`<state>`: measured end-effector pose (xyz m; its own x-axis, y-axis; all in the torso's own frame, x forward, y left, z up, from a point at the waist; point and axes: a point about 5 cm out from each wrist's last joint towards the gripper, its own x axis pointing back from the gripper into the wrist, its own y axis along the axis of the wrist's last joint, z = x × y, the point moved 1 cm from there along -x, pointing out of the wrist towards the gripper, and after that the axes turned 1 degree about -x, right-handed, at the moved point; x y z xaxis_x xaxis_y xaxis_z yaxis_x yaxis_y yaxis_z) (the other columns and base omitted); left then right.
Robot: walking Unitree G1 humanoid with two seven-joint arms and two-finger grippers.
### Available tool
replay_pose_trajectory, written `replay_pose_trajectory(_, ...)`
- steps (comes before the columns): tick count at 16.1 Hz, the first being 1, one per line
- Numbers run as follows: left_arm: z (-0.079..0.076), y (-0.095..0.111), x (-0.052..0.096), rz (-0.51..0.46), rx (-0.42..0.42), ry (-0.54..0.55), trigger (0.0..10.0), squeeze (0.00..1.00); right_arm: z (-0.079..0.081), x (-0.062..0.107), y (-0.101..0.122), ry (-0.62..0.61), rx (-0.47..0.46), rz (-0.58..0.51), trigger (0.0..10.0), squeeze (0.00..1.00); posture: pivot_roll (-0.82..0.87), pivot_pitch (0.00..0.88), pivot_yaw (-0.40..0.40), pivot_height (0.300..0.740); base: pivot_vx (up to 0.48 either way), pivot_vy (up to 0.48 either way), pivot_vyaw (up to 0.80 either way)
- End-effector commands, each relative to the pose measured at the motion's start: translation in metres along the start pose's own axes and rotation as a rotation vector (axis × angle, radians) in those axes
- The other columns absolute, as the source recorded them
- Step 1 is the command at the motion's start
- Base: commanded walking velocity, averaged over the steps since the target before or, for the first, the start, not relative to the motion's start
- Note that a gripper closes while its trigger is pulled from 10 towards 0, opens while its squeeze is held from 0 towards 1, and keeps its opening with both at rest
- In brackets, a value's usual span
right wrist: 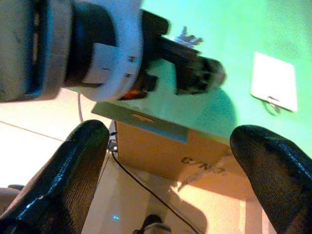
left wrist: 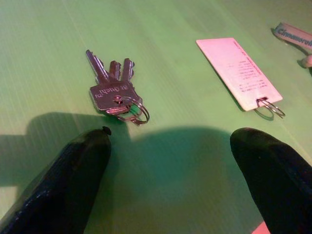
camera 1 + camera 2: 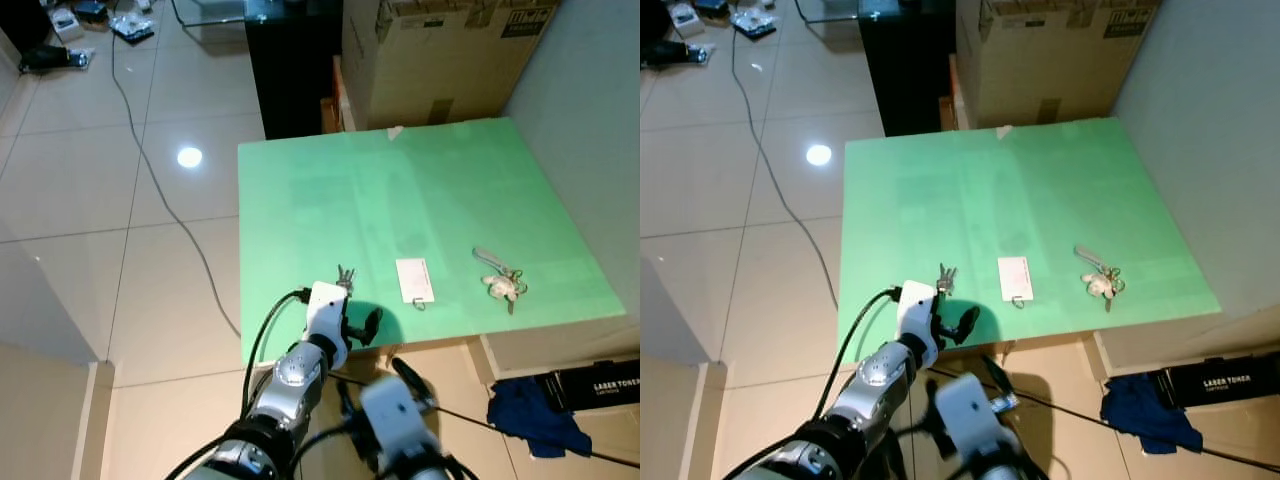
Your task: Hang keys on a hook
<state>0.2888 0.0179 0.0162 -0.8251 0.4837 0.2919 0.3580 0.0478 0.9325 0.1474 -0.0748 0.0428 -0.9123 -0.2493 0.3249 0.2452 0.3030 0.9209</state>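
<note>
1. Green tabletop [image 3: 330, 190] fills the centre of the head views, and a small bunch of silver keys [image 3: 346, 276] lies flat on it near the lower edge of the green, just above the left gripper [image 3: 358, 325].
2. Black fingers [image 2: 73, 180] of the left gripper stand wide apart and hold nothing; in the left wrist view the keys [image 2: 116, 90] sit in the upper left, just beyond the left-hand fingertip and off the gap's centre line.
3. Judged from this, the step in hand is the pick-up: the gripper would do well to shift toward the keys so the bunch lies between the 2 fingers, then descend flat and close on the key heads by the ring.
4. A white card [image 3: 415, 280] on its own ring lies just right of the keys, and a second key bunch [image 3: 502, 281] farther right.
5. Right gripper [image 3: 408, 385] hangs below the table edge at the bottom of the frame, fingers [image 1: 68, 175] apart and empty.
6. No hook can be made out.
</note>
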Motion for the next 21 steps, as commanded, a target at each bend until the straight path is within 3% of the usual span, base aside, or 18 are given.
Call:
replay_pose_trajectory(1,-0.063,0.024,-0.018,-0.054,0.067,-0.138,10.0,0.00,-0.002,0.012,0.003,-0.025,-0.042,-0.008,10.0,1.00,-0.39,0.249,0.060,0.740,0.000,0.000,0.00)
replay_pose_trajectory(4,-0.050,0.018,-0.016,-0.035,0.046,-0.111,10.0,0.00,-0.009,0.032,-0.003,-0.076,-0.050,0.010,10.0,1.00,-0.38,0.245,0.064,0.740,0.000,0.000,0.00)
replay_pose_trajectory(6,-0.056,0.027,-0.021,-0.050,0.061,-0.120,10.0,0.00,-0.014,0.029,-0.004,-0.107,-0.062,0.024,10.0,1.00,-0.39,0.241,0.070,0.740,0.000,0.000,0.00)
replay_pose_trajectory(9,-0.068,0.037,-0.026,-0.060,0.087,-0.141,10.0,0.00,-0.015,0.038,-0.005,-0.125,-0.058,0.013,10.0,1.00,-0.40,0.238,0.080,0.740,0.000,0.000,0.00)
replay_pose_trajectory(14,-0.078,0.056,-0.030,-0.130,0.060,-0.186,10.0,0.00,-0.017,0.035,-0.002,-0.151,-0.069,0.002,10.0,1.00,-0.39,0.233,0.090,0.740,0.000,0.000,0.00)
replay_pose_trajectory(16,-0.061,0.063,-0.025,-0.183,0.004,-0.206,10.0,0.00,-0.017,0.033,0.000,-0.180,-0.109,-0.007,10.0,1.00,-0.37,0.211,0.100,0.740,0.000,0.000,0.00)
replay_pose_trajectory(17,-0.043,0.063,-0.016,-0.191,-0.042,-0.231,10.0,0.00,-0.019,0.036,-0.002,-0.195,-0.135,-0.003,10.0,1.00,-0.35,0.194,0.106,0.740,0.000,0.000,0.00)
replay_pose_trajectory(19,-0.022,0.069,-0.002,-0.215,-0.093,-0.244,10.0,0.00,-0.025,0.038,-0.001,-0.217,-0.139,-0.012,10.0,1.00,-0.33,0.172,0.115,0.740,0.000,0.000,0.00)
replay_pose_trajectory(20,0.000,0.083,0.017,-0.267,-0.128,-0.234,10.0,0.00,-0.037,0.035,0.003,-0.271,-0.138,-0.038,10.0,1.00,-0.29,0.125,0.132,0.740,0.000,0.000,0.00)
replay_pose_trajectory(21,0.006,0.089,0.025,-0.288,-0.141,-0.235,10.0,0.00,-0.041,0.032,0.004,-0.290,-0.136,-0.047,10.0,1.00,-0.28,0.108,0.135,0.740,0.000,0.000,0.00)
